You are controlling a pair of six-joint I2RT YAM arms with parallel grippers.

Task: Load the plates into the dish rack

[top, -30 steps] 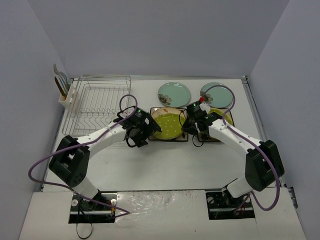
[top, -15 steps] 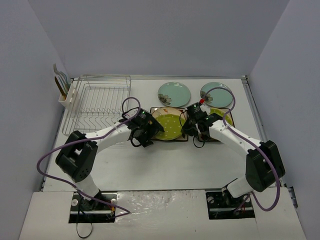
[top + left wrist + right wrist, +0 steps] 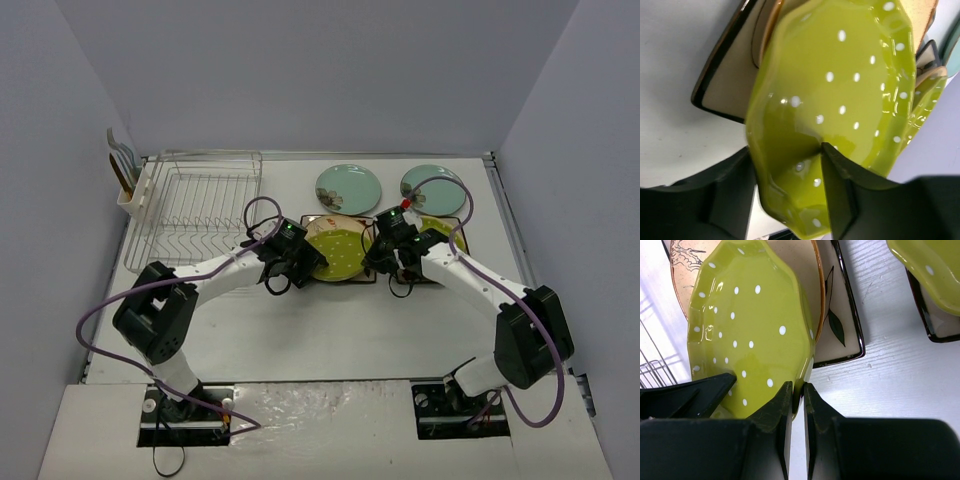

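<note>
A lime-green white-dotted plate [image 3: 338, 250] [image 3: 840, 85] [image 3: 750, 325] is tilted up over a cream floral plate [image 3: 802, 260], which lies on a square dark-rimmed plate [image 3: 840, 335]. My right gripper [image 3: 797, 390] [image 3: 376, 252] is shut on the green plate's right rim. My left gripper [image 3: 787, 165] [image 3: 305, 262] straddles the opposite rim, one finger under it and one on the inside, still closing. A second green plate [image 3: 932, 270] sits on another square plate to the right. Two pale teal plates [image 3: 348, 187] [image 3: 433, 188] lie behind. The dish rack [image 3: 195, 215] stands at the left.
A white utensil holder [image 3: 135, 190] hangs on the rack's left end. Grey walls close in the table on three sides. A purple cable loops from each arm.
My left gripper has slid right onto the green plate's left rim and its jaws have narrowed around it. The right gripper has kept its hold; the plate's left edge has shifted slightly.
</note>
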